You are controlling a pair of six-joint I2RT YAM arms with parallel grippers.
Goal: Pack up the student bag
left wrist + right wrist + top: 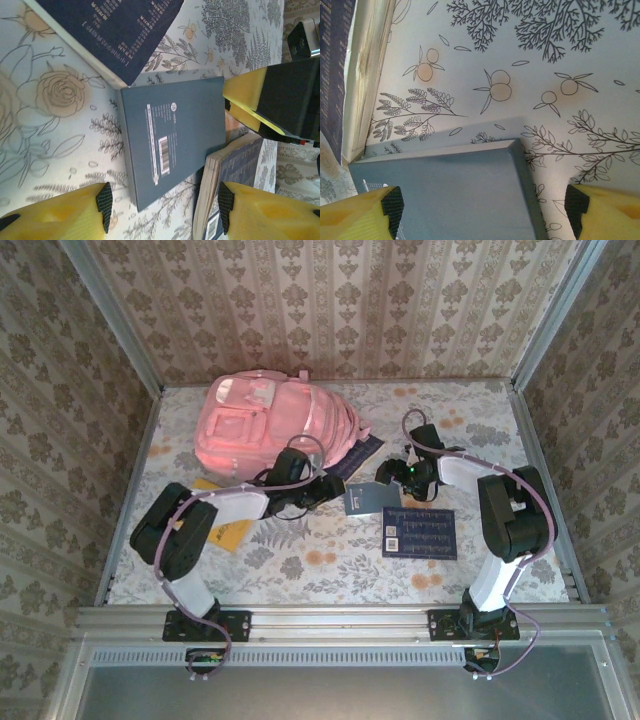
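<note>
Top external — student bag (260,425) on floral tablecloth (300,560) — papered walls (330,300)

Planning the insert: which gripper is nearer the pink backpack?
Left. Left gripper sits just in front of the backpack; right gripper is farther right, by the grey-blue book.

Top view: the student bag (275,425) lies on the counter (300,560) toward 11 o'clock, near the far wall. A first book (358,455) lies at the bag's 4 o'clock, touching or just beside its edge; cannot tell which. A second book (370,500) lies mid-counter at 6 o'clock of the first, with a third book (420,533) just beside it at its 4 o'clock. A fourth book (228,532) lies well apart at its 8 o'clock, partly under the left arm (215,505). The left end effector (328,490) hangs at the second book's 9 o'clock, and the right end effector (388,483) hangs over its 1 o'clock corner.
</note>
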